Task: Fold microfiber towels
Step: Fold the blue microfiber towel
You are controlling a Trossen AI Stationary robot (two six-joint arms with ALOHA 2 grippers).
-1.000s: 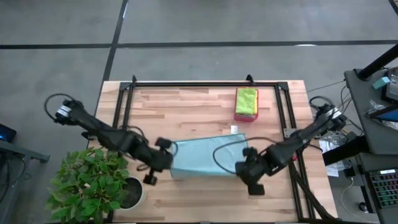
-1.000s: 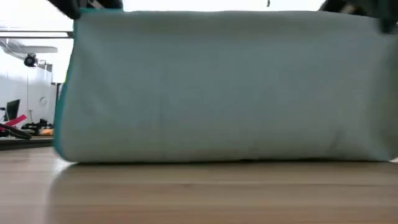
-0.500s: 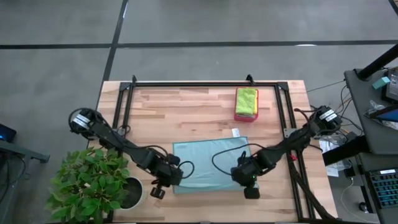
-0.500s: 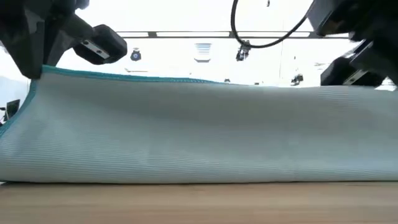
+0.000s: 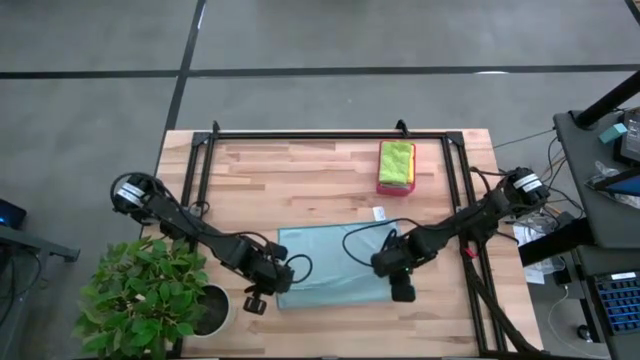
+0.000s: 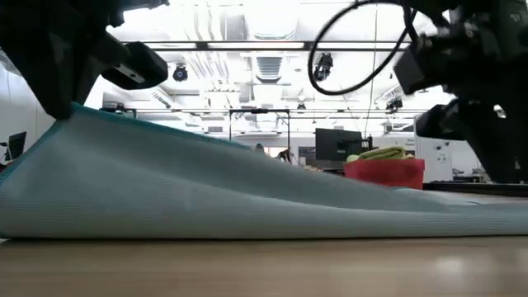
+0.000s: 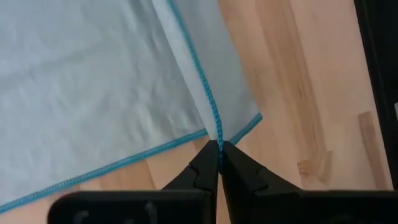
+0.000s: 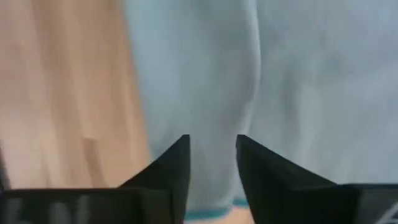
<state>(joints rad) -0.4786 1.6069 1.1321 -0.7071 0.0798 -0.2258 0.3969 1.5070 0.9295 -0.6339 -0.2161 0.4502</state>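
Observation:
A light blue microfiber towel (image 5: 335, 262) lies on the wooden table, with its near left corner raised. My left gripper (image 7: 219, 149) is shut on that corner; in the low view the towel (image 6: 206, 190) slopes from there down to the table on the right. My right gripper (image 8: 212, 149) stands open just above the towel's near right part, with nothing between its fingers. Lime green and yellow towels (image 5: 396, 160) lie folded on a pink-red tray (image 5: 394, 187) at the far right. My left gripper pinches the towel's teal-stitched edge (image 7: 214, 132) at a corner, between its two fingertips. The fingers slant down from above. The held corner (image 6: 74, 111) is up off the table, over a lower layer, and the cloth falls away from it to the table.
A black metal frame (image 5: 330, 134) runs around the working area. A potted plant (image 5: 150, 295) stands at the table's near left corner. Bare wood lies between the towel and the tray.
Both grippers have sunk toward the table and moved toward its near edge, laying down the towel, which hung upright between them. My right gripper has opened and let go of its corner, which now lies flat. The left corner stays held up.

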